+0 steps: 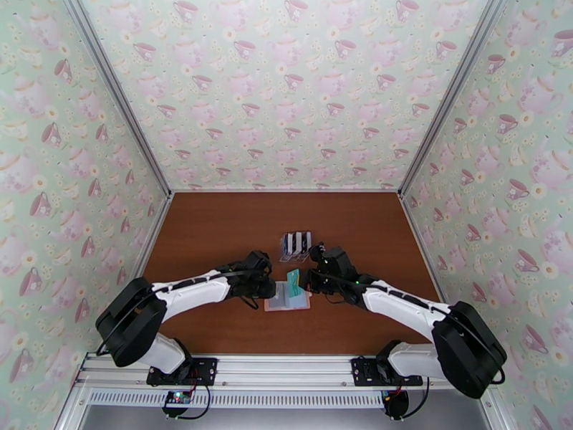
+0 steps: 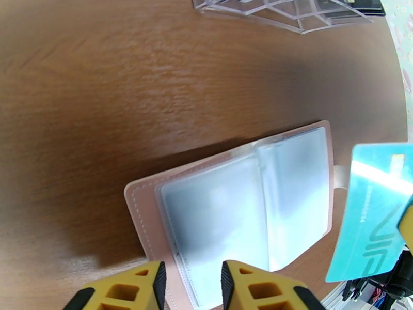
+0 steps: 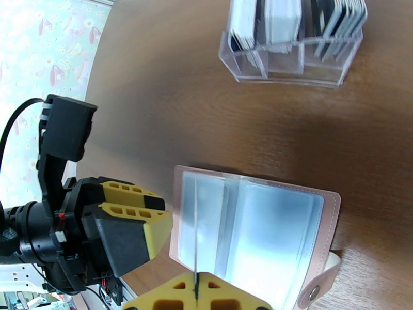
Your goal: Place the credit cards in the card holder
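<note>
The left gripper [image 1: 272,287] has its fingers [image 2: 139,285] partly apart over the left cover edge of the card holder [image 2: 139,202]; whether they clamp it, I cannot tell. The holder lies open at its 4 o'clock and at 8 o'clock of the right gripper [image 3: 196,288], whose jaws are pressed together on an upright teal credit card [image 2: 369,213].

Card holder [image 1: 286,301], clear rack [image 1: 296,244] on table [image 1: 215,238]
</note>
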### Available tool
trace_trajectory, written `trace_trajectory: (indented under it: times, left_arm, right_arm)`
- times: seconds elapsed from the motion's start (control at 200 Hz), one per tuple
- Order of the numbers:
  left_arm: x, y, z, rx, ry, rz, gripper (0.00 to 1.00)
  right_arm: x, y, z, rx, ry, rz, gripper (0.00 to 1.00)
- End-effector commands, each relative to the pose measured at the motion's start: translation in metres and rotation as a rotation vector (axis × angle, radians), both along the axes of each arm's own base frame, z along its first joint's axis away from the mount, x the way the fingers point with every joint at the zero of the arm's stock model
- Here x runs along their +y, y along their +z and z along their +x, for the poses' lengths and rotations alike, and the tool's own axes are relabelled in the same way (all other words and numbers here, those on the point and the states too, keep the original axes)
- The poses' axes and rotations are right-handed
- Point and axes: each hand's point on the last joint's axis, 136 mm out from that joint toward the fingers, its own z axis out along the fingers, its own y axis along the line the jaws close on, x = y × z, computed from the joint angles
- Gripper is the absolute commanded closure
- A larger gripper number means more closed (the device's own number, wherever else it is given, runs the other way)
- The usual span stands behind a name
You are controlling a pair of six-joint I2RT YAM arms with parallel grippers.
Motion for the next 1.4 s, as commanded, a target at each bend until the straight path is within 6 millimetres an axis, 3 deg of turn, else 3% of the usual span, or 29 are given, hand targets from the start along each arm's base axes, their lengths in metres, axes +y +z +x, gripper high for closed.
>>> trace_trajectory:
  times: [0.0,0.746,1.392]
  left_arm:
    - [0.002,-0.009,-0.001,0.004,0.02,0.014,0.65]
    - [0.008,-0.027,-0.009,0.044,0.033,0.047,0.72]
    - [0.015,-0.041,-0.021,0.083,0.06,0.043,0.81]
  right_arm:
    - [0.005,-0.01,-0.002,0.015,-0.009,0.017,1.0]
    - [0.009,-0.045,-0.002,0.062,-0.022,0.014,1.0]
    - [0.018,-0.045,-0.01,0.071,0.009,0.032,1.0]
